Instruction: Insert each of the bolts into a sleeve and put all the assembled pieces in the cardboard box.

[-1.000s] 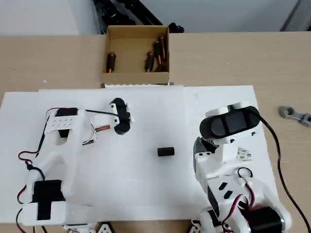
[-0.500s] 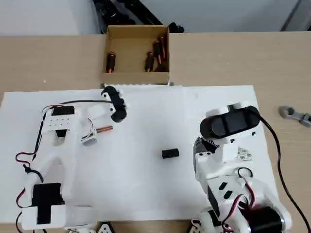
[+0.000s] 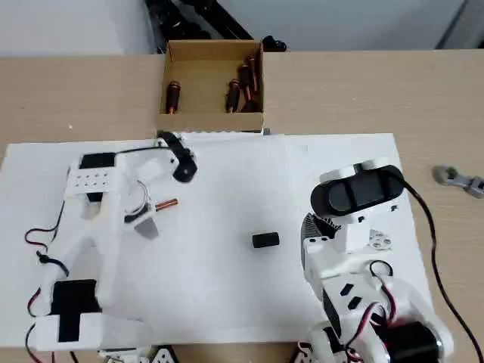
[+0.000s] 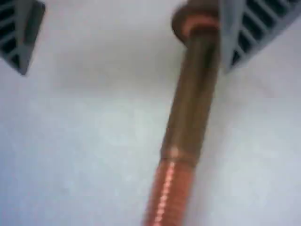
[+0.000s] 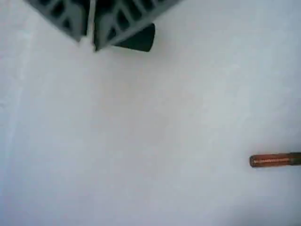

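Left gripper (image 4: 123,66): jaws spread wide, nothing clamped. It hangs low over the white sheet (image 3: 227,302), on the left part of it. The copper bolt (image 4: 193,117) lies between the fingers (image 4: 254,28), much closer to one than the other. Its head end is right against that finger; contact cannot be confirmed. The threaded tip points away from the gripper. From above, the bolt's free end sticks out toward the middle of the sheet.

Right gripper (image 5: 91,42): fingers pressed together, holding nothing. The tips sit just short of the black sleeve (image 3: 265,240), which lies on its side near the centre of the sheet. Sleeve and tips appear apart.

Bolt and sleeve are well apart, with the sleeve between the two arms.

Cardboard box (image 3: 212,121): at the far edge of the sheet, open side up, on the wooden table (image 3: 378,91). Several assembled pieces (image 3: 234,94) lie inside: one near the left wall, the others bunched toward the right wall.

A small metal tool (image 3: 454,178) rests on the bare table, off to the right of the sheet.
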You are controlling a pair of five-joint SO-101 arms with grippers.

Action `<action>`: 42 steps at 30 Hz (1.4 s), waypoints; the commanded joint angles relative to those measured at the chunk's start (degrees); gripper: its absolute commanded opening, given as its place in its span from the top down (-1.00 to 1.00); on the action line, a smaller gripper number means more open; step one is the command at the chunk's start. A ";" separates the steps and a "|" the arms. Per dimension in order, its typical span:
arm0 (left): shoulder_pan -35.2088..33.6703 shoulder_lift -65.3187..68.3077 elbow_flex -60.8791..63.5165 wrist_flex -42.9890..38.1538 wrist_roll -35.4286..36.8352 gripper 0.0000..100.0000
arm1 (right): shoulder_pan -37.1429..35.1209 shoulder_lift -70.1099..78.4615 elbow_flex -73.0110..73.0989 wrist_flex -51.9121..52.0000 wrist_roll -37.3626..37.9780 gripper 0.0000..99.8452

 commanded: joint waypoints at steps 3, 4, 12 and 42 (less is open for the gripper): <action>0.00 -1.05 -11.82 7.21 8.79 0.49 | 0.40 -0.31 -0.26 -1.01 0.09 0.99; 0.00 -1.05 -14.11 8.44 11.08 0.49 | 0.40 -0.75 -0.26 -1.01 0.09 0.99; 0.00 -0.35 -31.34 22.42 42.64 0.49 | 0.48 -6.37 0.88 1.01 -2.90 0.99; -8.00 16.88 -39.60 24.70 77.01 0.57 | 0.04 -0.13 4.13 -2.68 -4.75 0.99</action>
